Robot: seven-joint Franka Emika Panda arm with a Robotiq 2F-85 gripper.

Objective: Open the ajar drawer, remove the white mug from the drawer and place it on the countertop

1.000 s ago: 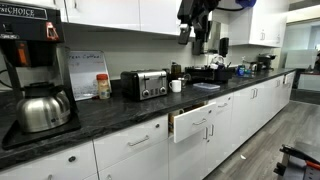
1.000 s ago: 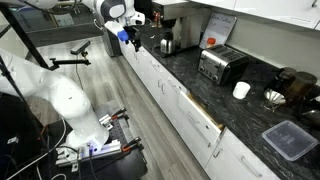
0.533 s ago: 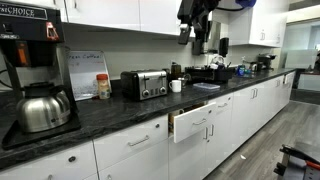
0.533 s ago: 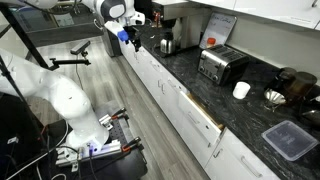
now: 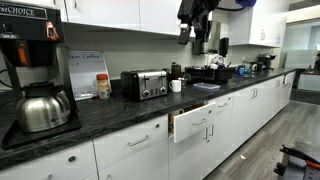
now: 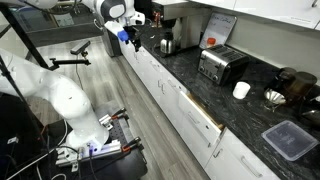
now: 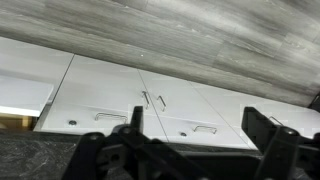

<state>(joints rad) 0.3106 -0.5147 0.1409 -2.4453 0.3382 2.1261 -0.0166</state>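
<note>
Exterior views: flat white drawer [image 5: 196, 123], glossy black countertop [image 5: 110, 108].

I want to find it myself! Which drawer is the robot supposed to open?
Find the long black countertop and the toaster on it. Beside the toaster stands a small white mug, and just below that is the drawer, white-fronted with a silver bar handle. It alone sticks out; its neighbours are shut flat.

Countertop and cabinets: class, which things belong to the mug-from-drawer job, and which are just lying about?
Job: drawer, ajar; countertop; gripper. White mug in the drawer: hidden.
Lying about: toaster; kettle; coffee machine; mug by the toaster; container.
</note>
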